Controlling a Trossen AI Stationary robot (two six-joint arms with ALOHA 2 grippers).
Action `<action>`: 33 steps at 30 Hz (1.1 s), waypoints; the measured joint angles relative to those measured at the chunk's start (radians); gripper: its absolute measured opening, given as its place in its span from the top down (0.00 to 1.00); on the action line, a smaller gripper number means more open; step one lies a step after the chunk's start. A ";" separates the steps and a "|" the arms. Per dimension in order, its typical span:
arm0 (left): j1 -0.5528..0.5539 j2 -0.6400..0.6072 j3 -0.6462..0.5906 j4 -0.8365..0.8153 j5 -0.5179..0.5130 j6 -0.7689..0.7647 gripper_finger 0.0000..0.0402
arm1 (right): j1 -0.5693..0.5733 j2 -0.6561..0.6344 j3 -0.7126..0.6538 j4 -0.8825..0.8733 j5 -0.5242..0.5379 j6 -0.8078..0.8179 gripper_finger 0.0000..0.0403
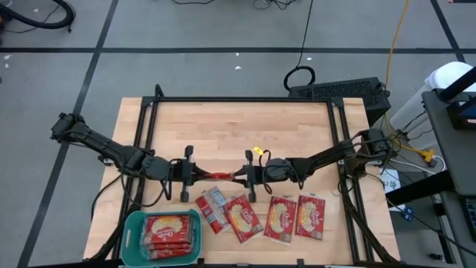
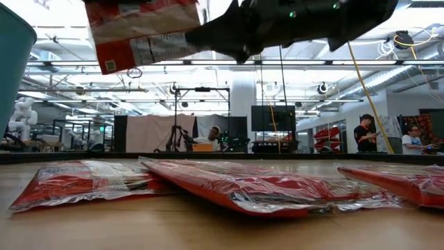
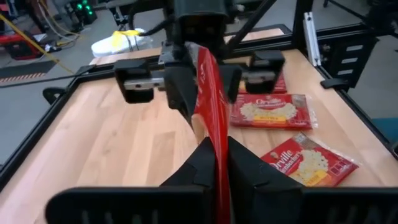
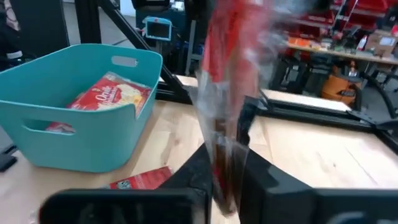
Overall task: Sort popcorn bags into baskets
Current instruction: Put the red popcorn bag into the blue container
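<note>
Above the middle of the table (image 1: 238, 123), the left gripper (image 1: 195, 175) and right gripper (image 1: 239, 176) both pinch one popcorn bag (image 1: 217, 176), stretched between them. Four more bags (image 1: 242, 217) lie flat below; the teal basket (image 1: 132, 237) (already holding packets) sits at the left corner.

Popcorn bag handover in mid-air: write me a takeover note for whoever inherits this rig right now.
Left gripper: shut on one flat red plastic popcorn bag, held above mid-table.
Right gripper: shut on that bag's other end.
Teal rectangular plastic basket, at the near-left corner, holds several bags.
Four packets lie flat on the wooden table beside it.
Done: some bags sorted.
Left: one gripper must let go, basket the held bag, then the four.
</note>
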 joint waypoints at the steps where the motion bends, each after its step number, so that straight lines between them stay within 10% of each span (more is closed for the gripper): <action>1: -0.006 0.000 0.000 0.002 -0.001 -0.001 0.94 | 0.003 -0.013 0.000 -0.015 0.001 0.008 0.89; 22: 0.084 0.001 0.001 0.014 0.038 -0.073 0.57 | 0.024 -0.046 -0.002 -0.065 0.134 0.085 1.00; 33: 0.194 0.035 0.167 -0.294 0.215 -0.113 0.69 | 0.001 -0.046 -0.002 -0.124 0.133 0.115 1.00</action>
